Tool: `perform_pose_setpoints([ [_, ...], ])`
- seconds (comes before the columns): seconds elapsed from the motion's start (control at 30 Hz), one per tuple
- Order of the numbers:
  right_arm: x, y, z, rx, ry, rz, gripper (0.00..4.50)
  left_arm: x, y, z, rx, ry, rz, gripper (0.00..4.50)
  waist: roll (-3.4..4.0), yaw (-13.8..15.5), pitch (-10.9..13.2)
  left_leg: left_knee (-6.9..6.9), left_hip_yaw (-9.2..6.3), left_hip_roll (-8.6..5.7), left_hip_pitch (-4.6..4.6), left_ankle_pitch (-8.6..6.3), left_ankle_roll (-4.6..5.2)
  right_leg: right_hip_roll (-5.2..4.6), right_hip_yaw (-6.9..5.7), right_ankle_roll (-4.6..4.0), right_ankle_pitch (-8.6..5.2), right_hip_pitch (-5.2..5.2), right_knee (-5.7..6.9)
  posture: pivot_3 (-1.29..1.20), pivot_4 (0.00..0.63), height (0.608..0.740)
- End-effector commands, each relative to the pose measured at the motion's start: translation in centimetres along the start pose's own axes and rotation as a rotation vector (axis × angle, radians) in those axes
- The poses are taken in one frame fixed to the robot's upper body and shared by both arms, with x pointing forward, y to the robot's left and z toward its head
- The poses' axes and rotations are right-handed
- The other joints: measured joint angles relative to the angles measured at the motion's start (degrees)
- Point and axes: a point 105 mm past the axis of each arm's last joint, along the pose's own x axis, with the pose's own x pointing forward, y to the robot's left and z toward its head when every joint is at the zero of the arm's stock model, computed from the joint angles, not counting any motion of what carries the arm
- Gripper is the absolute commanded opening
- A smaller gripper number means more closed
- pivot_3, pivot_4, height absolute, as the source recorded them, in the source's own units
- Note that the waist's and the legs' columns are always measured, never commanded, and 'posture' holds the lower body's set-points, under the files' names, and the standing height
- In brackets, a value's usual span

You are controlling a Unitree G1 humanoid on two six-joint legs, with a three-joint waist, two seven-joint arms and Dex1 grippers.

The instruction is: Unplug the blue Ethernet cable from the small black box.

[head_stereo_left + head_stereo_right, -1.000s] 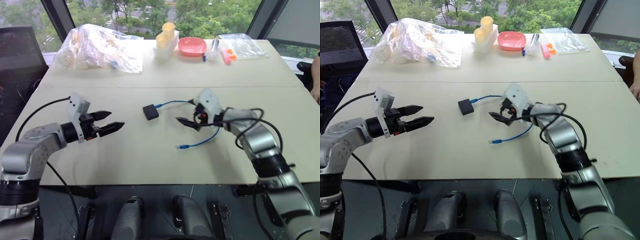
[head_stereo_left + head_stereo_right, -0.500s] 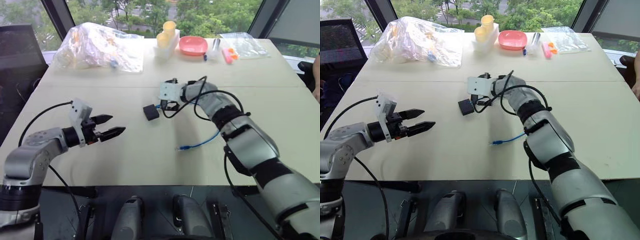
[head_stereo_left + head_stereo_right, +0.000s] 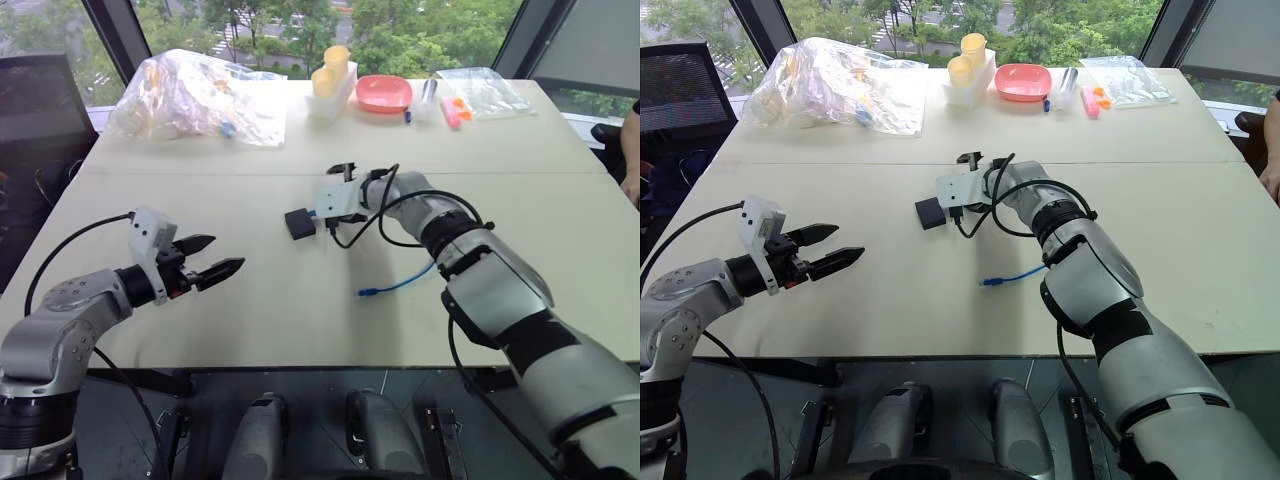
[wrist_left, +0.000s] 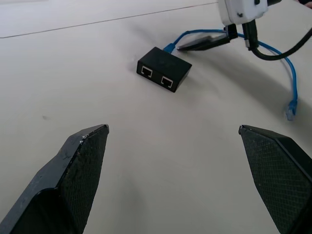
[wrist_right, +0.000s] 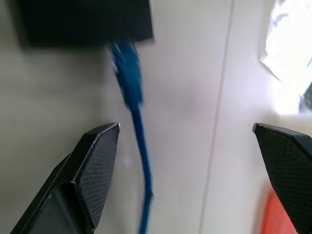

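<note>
Now the right pincer [image 5: 183,175], spread wide, hovers by the blue Ethernet cable [image 5: 131,92], plugged into the small black box [image 4: 163,69].

Head stereo pair looks down over the table [image 3: 300,310]; both wrist views closely share the small black box [image 4: 163,69]

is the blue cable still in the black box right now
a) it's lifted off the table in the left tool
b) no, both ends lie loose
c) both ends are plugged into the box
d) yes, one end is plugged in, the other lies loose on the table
d: the blue cable runs into the back of the black box, and its other plug lies free on the table; neither tool holds it.
</note>
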Motion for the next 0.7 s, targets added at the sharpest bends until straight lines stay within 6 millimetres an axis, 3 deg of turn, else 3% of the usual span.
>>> perform_pose_setpoints([
  [0.03, 0.5, 0.3, 0.2, -0.026, 0.027, -0.07, 4.5, 0.4, 0.0, 1.5, 0.062, -0.039, -0.012, 4.49, -0.02, -0.03, -0.01, -0.01, 0.0, 0.0, 0.0, 0.0, 0.0, 0.01, 0.0, 0.0, 0.0, 0.0, 0.01, 0.0, 0.15, 0.74],
  [0.27, 1.8, 2.8, 3.1, 0.04, -0.067, -0.054, 4.5, 0.7, 0.2, 1.8, 0.074, -0.04, -0.018, 4.49, -0.14, -1.59, -0.09, -0.17, 0.07, 0.03, 0.75, -0.01, 0.02, 0.05, 0.09, 0.0, -0.01, 0.57, -0.01, 0.0, 0.15, 0.74],
  [0.47, 2.3, 5.1, 5.8, 0.036, -0.186, -0.012, 4.5, 0.8, 0.1, 1.5, 0.074, -0.037, -0.018, 4.49, -0.26, -2.63, -0.16, -0.23, 0.07, 0.06, 0.83, -0.01, 0.02, 0.11, 0.17, 0.0, -0.01, 0.59, 0.04, 0.0, 0.15, 0.74],
  [0.7, 2.8, 5.4, 6.3, 0.007, -0.152, -0.072, 4.5, 0.9, 0.2, 1.3, 0.066, -0.035, -0.015, 4.49, -0.69, -3.11, -0.42, -0.99, 0.35, 0.1, 1.76, -0.01, 0.03, 0.28, 0.76, -0.03, -0.07, 0.87, 0.02, 0.0, 0.15, 0.74],
])
